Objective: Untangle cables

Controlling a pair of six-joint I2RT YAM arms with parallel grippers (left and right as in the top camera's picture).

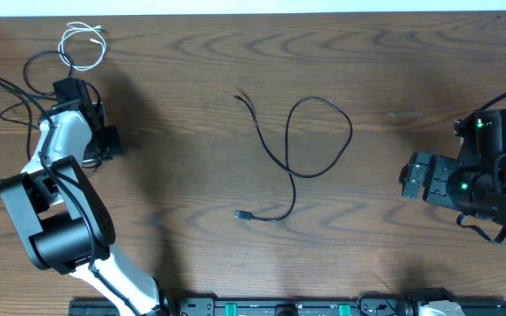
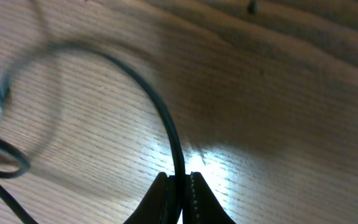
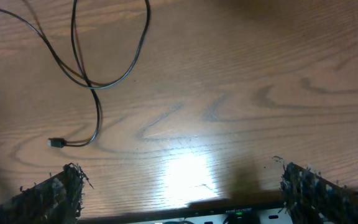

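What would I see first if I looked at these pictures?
Probably the looped black cable lying alone in the middle of the wooden table, one curl in it. At the far left, the left gripper is shut on a second black cable, with a small white cable coiled near it. The right gripper hangs open at the right edge.

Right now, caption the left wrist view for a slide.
Left fingers pinch a thin black cable over the wooden table.

Overhead looks down; 2 wrist views sit low; right shares looped cable (image 1: 350, 136).
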